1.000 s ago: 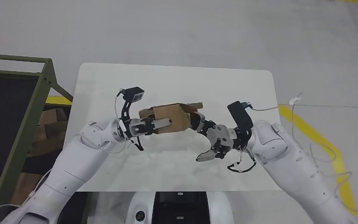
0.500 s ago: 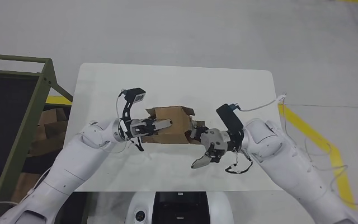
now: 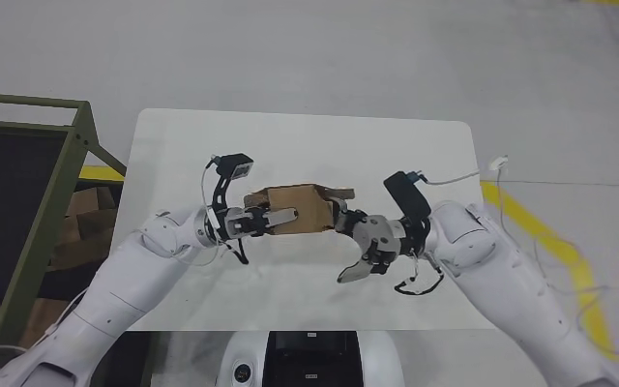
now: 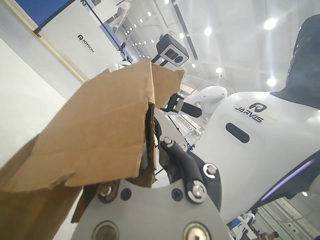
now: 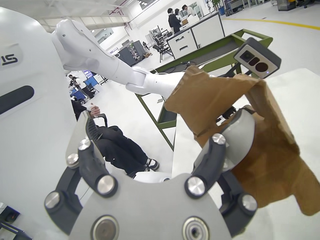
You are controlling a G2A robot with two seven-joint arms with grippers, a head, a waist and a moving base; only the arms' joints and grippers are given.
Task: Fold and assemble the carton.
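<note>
Working over a white table, with a green metal rack just beside its left edge. Holding the brown carton with the left gripper alone over the middle of the table, lying lengthwise from one gripper to the other, flaps loose at both ends. Clamped on the carton's left end wall with the left gripper, jaws closed down to the cardboard's thickness. Spread wide at the right gripper, gripping nothing; one finger pressed against the crumpled right end flap, the other standing clear of the carton.
</note>
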